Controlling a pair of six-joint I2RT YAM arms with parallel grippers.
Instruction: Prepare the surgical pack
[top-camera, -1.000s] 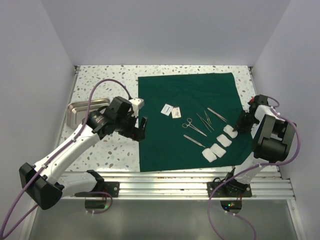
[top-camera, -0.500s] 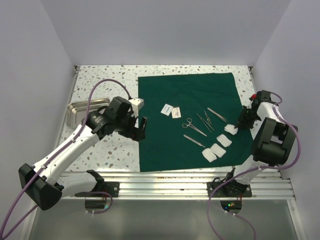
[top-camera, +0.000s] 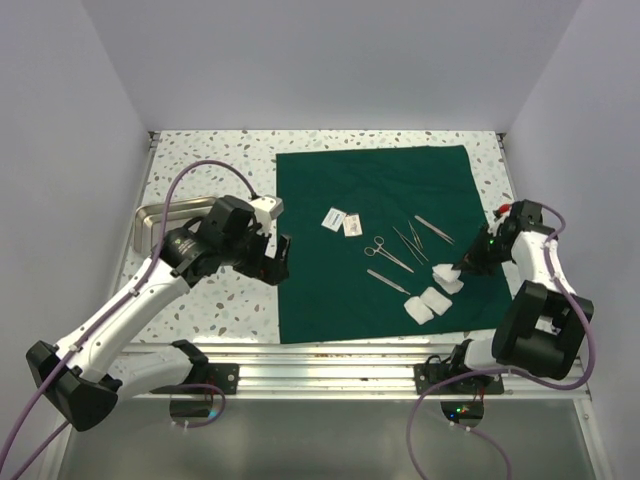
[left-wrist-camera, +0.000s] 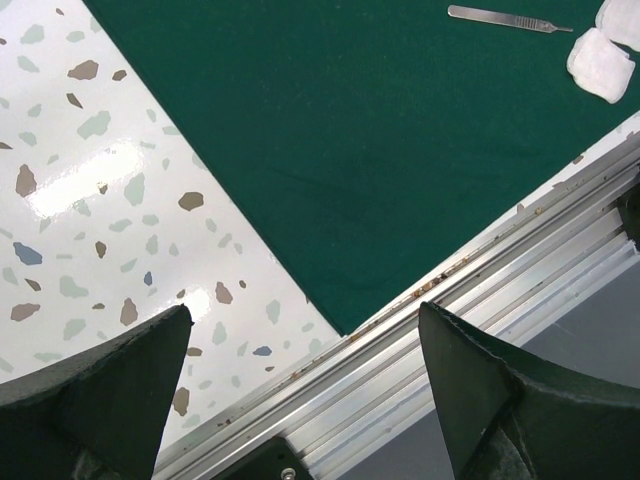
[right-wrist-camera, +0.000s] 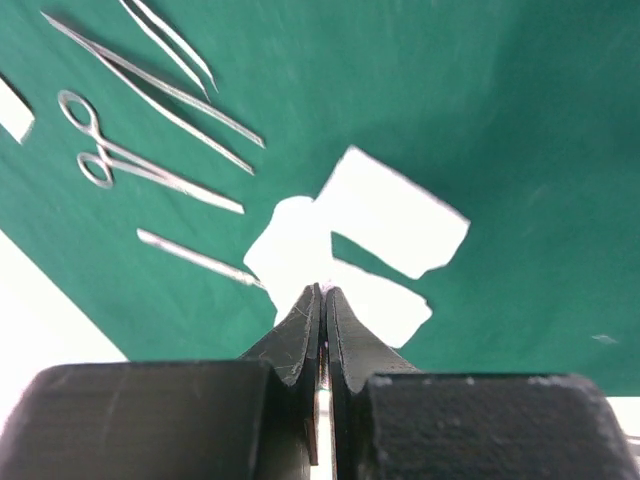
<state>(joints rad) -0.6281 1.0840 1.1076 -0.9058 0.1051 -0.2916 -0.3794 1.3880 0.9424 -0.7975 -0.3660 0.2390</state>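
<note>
Status: left jaws spread at left edge of dark green fabric drape (top-camera: 340, 190), right jaws pressed together at white gauze squares (top-camera: 443, 273).

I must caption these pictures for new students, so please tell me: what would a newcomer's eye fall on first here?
The large dark green fabric drape spread across the speckled table dominates, with thin steel instruments and white gauze squares laid toward its right side. The right gripper, jaws shut, has its tips at the gauze by the drape's right edge, while the left gripper hangs open over its left edge.
</note>
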